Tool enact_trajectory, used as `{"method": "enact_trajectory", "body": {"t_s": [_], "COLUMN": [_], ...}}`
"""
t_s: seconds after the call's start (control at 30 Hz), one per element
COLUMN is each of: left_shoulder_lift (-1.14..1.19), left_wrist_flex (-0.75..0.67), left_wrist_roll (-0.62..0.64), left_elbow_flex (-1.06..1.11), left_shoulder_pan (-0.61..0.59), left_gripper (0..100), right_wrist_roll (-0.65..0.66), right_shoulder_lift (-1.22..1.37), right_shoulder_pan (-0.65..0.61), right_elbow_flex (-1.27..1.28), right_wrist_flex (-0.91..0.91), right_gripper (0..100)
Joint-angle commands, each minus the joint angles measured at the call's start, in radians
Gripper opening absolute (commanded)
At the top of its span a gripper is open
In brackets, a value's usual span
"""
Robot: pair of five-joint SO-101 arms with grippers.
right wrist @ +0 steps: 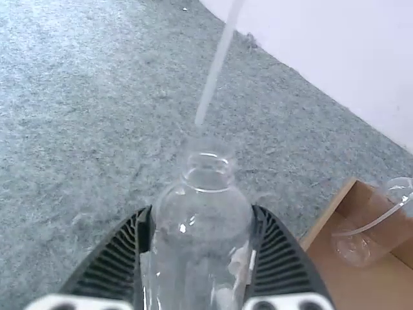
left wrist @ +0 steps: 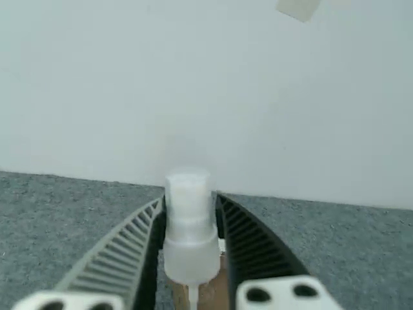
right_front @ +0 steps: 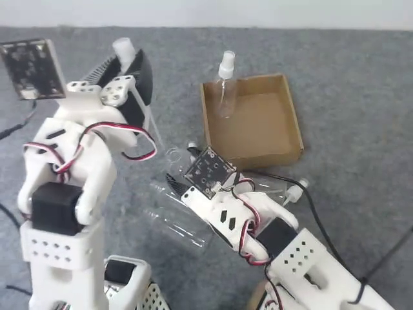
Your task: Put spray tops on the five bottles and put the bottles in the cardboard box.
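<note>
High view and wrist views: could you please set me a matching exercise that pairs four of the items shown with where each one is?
Things:
1. spray top
2. open bottle
3. capped bottle
4. lying bottle

Places:
A. in the cardboard box
B. in the left claw
C. on the carpet
D. in the right claw

Pairs: 1-B, 2-D, 3-A, 4-C
</note>
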Motion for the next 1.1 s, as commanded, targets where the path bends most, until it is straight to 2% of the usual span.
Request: {"method": "enact_trajectory", "body": {"t_s": [0.0,0.37,0.63,0.8,0.97,1.07], "left_shoulder_lift": [-0.011,-0.021,-0.117,-0.261,-0.330,-0.328], "left_wrist_flex": [-0.031,-0.028,-0.021,-0.021,-0.031,-0.043], "left_wrist_roll": [0.014,0.014,0.003,-0.054,-0.054,-0.054], "left_elbow_flex": [0.018,0.232,0.358,0.496,0.564,0.567], "left_shoulder_pan": [0.025,0.061,0.060,0.066,0.068,0.078], "left_gripper": [2,2,2,2,2,2], "right_wrist_roll": [-0.011,-0.009,-0.003,-0.035,-0.241,-0.230], "right_shoulder_lift": [-0.038,-0.050,-0.050,-0.042,-0.039,-0.038], "right_shoulder_pan": [-0.005,0.001,-0.016,0.010,0.053,0.050], "right_elbow_flex": [-0.009,-0.008,-0.009,0.003,0.087,0.138], "right_wrist_flex": [-0.021,-0.008,0.134,-0.048,-0.239,-0.317], "right_gripper": [0.6,0.6,0.9,0.6,0.6,0.6]}}
